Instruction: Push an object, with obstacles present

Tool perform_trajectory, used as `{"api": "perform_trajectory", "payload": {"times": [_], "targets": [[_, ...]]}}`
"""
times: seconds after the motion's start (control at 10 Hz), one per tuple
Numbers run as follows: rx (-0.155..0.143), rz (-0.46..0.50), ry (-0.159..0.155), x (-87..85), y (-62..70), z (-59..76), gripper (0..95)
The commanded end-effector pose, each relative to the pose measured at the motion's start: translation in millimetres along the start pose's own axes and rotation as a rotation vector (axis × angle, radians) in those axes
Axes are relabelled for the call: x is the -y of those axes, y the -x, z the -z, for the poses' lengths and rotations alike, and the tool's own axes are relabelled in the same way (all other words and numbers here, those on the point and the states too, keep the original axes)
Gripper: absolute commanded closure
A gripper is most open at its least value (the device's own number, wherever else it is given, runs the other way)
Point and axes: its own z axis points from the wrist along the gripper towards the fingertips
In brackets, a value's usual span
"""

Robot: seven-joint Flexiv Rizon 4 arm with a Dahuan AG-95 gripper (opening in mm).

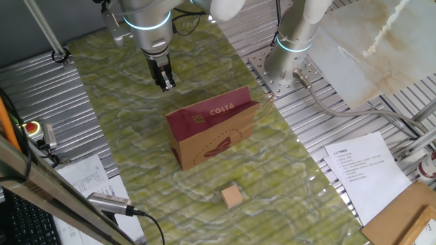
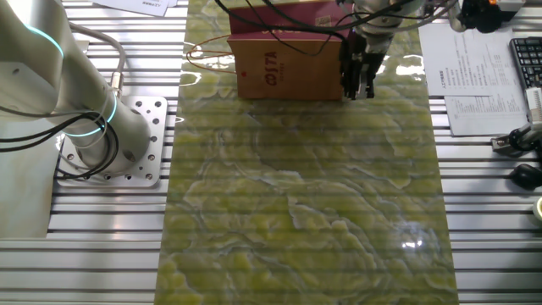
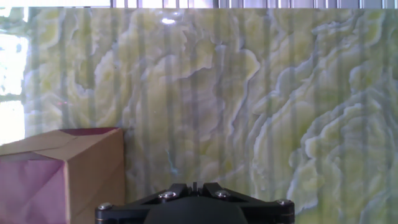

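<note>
One fixed view alone shows the small wooden cube point(image 1: 233, 197); it sits on the green marbled tabletop point(image 1: 136, 143) near the front edge, well apart from the paper bag point(image 1: 214, 134) and on the far side of it from the claw point(image 1: 166, 84). The cube is turned so that one corner faces the camera; being a cube, it has no long axis to speak of. In the other fixed view the bag point(image 2: 290, 51) hides the cube entirely, and the hand view does not catch it either.

The bag stands upright with its long side running across the tabletop, the white COSTA lettering on its maroon band facing the first fixed camera. From the other fixed view its lettered kraft back is seen instead. The hand view shows only one corner of the bag point(image 3: 62, 174) at lower left, with marbled surface point(image 3: 249, 112) filling the rest.

The arm reaches down nearly vertical, claw point(image 2: 359, 80) pointing at the tabletop just beside the bag's end. Its fingers appear close together with nothing between them, though the gap is too small to judge surely.
</note>
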Motion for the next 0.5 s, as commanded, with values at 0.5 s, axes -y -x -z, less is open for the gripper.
{"api": "perform_trajectory", "payload": {"times": [0.5], "targets": [[-0.004, -0.031, 0.001, -33.7, 12.0, 26.7, 95.0]]}}
